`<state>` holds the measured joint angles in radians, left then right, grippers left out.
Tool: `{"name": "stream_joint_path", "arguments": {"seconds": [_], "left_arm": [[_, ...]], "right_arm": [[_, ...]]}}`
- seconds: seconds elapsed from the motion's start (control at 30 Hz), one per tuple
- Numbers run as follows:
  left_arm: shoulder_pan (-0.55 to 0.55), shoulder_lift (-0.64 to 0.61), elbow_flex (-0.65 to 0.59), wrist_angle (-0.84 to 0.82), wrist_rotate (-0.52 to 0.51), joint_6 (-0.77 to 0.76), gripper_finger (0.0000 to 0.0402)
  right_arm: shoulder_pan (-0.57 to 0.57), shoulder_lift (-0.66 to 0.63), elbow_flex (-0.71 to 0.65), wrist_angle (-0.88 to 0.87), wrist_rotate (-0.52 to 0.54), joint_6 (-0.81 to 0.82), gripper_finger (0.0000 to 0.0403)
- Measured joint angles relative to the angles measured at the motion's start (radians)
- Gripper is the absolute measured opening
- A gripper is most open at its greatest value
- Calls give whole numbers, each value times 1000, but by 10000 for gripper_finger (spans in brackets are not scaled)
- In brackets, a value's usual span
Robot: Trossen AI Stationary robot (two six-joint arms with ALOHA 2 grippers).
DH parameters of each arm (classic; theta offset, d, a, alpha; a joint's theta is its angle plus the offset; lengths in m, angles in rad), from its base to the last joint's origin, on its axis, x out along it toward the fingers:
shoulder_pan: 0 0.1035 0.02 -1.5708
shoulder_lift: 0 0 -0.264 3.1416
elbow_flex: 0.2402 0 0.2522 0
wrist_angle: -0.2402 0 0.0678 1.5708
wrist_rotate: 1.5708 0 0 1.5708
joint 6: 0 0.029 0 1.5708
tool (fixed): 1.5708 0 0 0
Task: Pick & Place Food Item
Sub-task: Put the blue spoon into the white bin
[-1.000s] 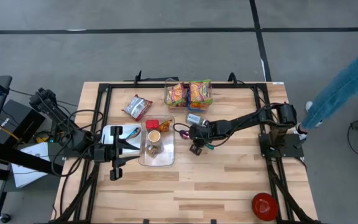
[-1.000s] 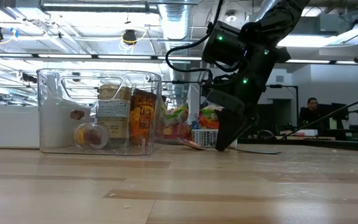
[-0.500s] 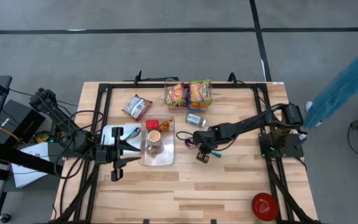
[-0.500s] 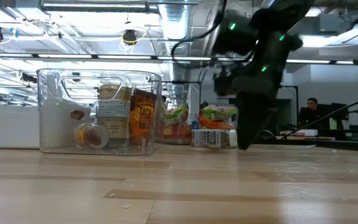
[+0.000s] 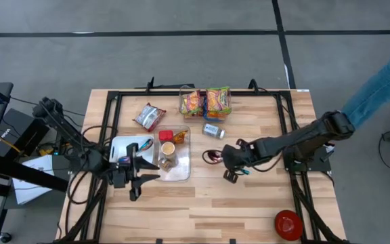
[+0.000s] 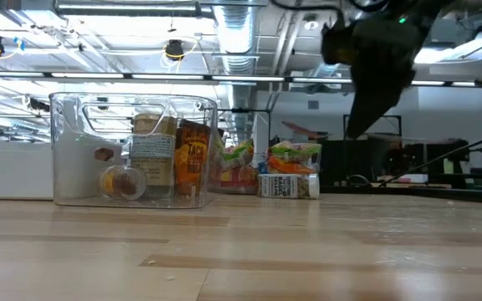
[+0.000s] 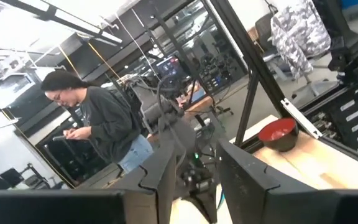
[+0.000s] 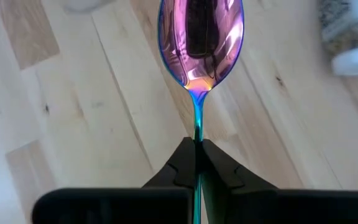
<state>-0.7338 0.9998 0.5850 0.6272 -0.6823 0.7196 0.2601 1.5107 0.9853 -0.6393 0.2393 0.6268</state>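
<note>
My right gripper (image 5: pixel 222 160) is shut on an iridescent purple spoon (image 8: pixel 200 37) and stands over the middle of the table, right of the clear bin (image 5: pixel 181 171). In the low view my right gripper (image 6: pixel 366 117) stands well above the tabletop. The bin holds several food items and rests on its base. A small can (image 5: pixel 213 130) lies on its side behind the spoon. My left gripper (image 5: pixel 141 177) is open and empty at the bin's near left corner; its fingers also show apart in the left wrist view (image 7: pixel 194 168). My right gripper pinches the spoon's thin handle (image 8: pixel 197 132) between its two fingertips (image 8: pixel 182 163), only at their free ends. The fingers lie along the handle and come from the table's right. The spoon's bowl (image 5: pixel 210 157) points toward the bin, hollow side up, above the table.
Two bright snack bags (image 5: pixel 205 102) and a red-and-silver packet (image 5: pixel 149 116) lie at the table's far side. A red bowl (image 5: pixel 288 224) stands at the near right corner. A person (image 7: pixel 98 124) stands beyond the table. A black frame (image 5: pixel 114 108) runs round the table.
My right gripper has risen and drawn back toward the table's right and near edges, carrying the spoon away from the can. My left gripper has gone a little toward the near edge and turned toward the right.
</note>
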Motion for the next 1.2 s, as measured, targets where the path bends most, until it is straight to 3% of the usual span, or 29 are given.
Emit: {"name": "stream_joint_path", "arguments": {"seconds": [0.2,0.43,0.8,1.2], "left_arm": [[0,100,46,-27,-30,36,161],[11,341,177,-136,-98,259,213],[138,677,458,-272,-99,350,211],[244,835,552,-263,69,343,184]], "right_arm": [[75,-51,1,-101,53,91,1],[123,-86,1,-4,76,28,0],[150,-96,3,118,62,-78,0],[150,-96,3,131,56,-88,0]]}}
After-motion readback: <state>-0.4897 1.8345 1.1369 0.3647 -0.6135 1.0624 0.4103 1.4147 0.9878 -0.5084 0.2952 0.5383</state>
